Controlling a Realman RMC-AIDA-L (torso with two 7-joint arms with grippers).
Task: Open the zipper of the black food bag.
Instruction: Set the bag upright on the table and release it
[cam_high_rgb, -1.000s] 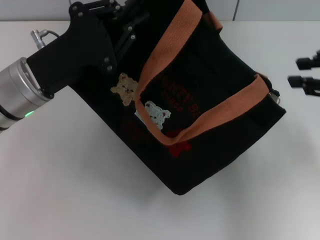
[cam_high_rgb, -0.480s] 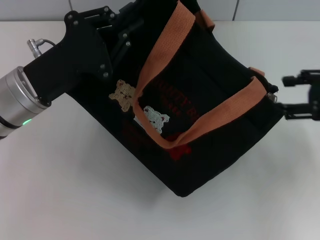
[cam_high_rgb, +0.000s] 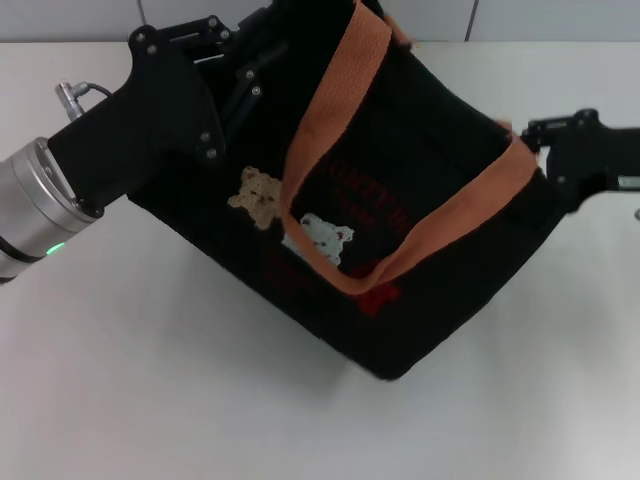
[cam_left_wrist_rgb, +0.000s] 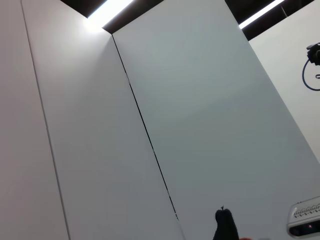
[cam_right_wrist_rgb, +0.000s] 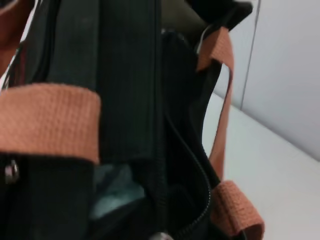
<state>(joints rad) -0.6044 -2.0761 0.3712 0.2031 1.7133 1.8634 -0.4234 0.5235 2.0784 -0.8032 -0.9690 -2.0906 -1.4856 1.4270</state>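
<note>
The bag (cam_high_rgb: 400, 290) lies tilted on the white table (cam_high_rgb: 150, 400), one looped orange strap (cam_high_rgb: 440, 225) across its bear-printed side. The right gripper (cam_high_rgb: 540, 160) is at the bag's right top corner beside the zipper (cam_right_wrist_rgb: 192, 165); I cannot tell how far it is open. The left gripper (cam_high_rgb: 240, 60) presses at the bag's far left end, its grip likewise hidden.

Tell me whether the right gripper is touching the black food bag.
Cannot tell. In the head view the right gripper meets the black food bag at its right end, but black against black hides any contact or gap.
</note>
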